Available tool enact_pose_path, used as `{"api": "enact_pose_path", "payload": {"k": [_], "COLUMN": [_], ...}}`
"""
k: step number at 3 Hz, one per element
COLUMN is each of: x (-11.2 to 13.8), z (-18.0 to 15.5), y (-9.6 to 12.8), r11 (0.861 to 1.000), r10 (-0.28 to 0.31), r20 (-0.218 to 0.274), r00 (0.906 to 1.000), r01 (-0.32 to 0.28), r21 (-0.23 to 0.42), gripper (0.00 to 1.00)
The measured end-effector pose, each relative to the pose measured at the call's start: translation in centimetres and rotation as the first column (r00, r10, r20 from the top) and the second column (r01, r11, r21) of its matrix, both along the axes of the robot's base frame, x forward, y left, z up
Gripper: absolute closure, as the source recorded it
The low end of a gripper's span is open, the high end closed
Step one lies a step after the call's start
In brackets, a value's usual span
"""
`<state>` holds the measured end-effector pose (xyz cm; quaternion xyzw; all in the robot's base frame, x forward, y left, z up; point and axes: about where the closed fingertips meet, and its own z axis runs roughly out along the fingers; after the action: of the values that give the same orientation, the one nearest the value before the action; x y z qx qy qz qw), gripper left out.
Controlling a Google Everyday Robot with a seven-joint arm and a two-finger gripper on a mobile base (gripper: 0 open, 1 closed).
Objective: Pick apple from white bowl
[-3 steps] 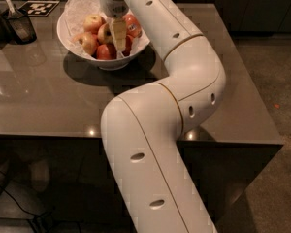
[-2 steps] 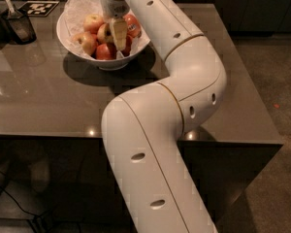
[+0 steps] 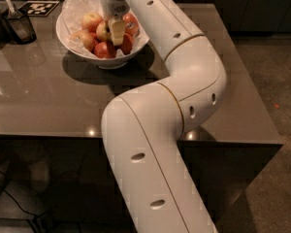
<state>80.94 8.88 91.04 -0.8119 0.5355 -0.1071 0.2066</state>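
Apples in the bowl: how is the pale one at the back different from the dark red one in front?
The pale apple is yellowish with a pink blush; the red apple is deep red. The pale apple looks bigger than the red apple. The pale apple lies at the back, near the gripper; the red apple at the front. Both sit in the white bowl.

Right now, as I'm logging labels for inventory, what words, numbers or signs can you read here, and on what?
Words or numbers: none readable.
Black-and-white square marker on the table: a block pattern, no letters.
Tool, down in the white bowl among the apples: no marking shows.
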Motion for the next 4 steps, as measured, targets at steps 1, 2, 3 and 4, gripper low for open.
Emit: {"api": "enact_pose_path", "payload": {"k": [1,2,3,4], "x": [0.0,0.0,0.0,-0.5], "z": [0.0,0.0,0.3,3.3], "y": [0.0,0.0,0.0,1.9], "r11": [1.000,1.000,1.000,0.999], "r10": [0.000,0.000,0.001,0.044], "r20": [0.000,0.000,0.001,0.055], "r00": [1.0000,1.0000,1.0000,0.9975], "r01": [0.000,0.000,-0.001,-0.045], "r21": [0.000,0.000,0.000,0.028], "gripper": [1.00,1.00,1.00,1.00]}}
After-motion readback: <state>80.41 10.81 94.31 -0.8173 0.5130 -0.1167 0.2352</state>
